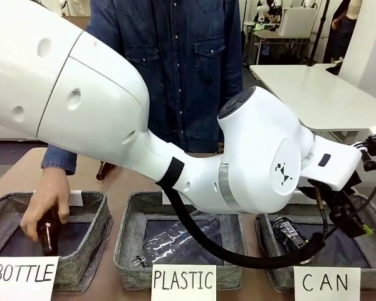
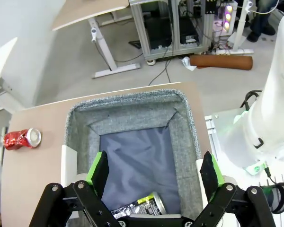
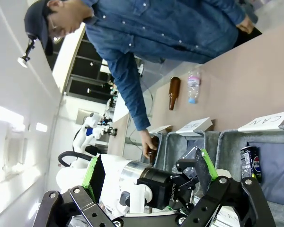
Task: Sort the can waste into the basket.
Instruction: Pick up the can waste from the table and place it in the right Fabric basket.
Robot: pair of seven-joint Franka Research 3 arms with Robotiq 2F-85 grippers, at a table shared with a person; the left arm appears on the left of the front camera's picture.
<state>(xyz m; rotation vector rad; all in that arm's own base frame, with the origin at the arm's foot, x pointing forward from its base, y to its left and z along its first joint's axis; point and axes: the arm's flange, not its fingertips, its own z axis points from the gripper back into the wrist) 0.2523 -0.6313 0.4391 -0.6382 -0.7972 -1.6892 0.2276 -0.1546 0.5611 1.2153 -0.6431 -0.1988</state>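
The can waste [image 1: 288,231] is in two places. You see the black can [image 2: 141,206] inside the basket [image 2: 132,100], its lower part cut off behind the left gripper [image 2: 154,169], whose fingers are spread wide above it. The red can [image 2: 22,139], dented, lies on the table [image 2: 35,175] outside the basket. The right gripper [image 3: 148,168] is spread too, holding nothing.
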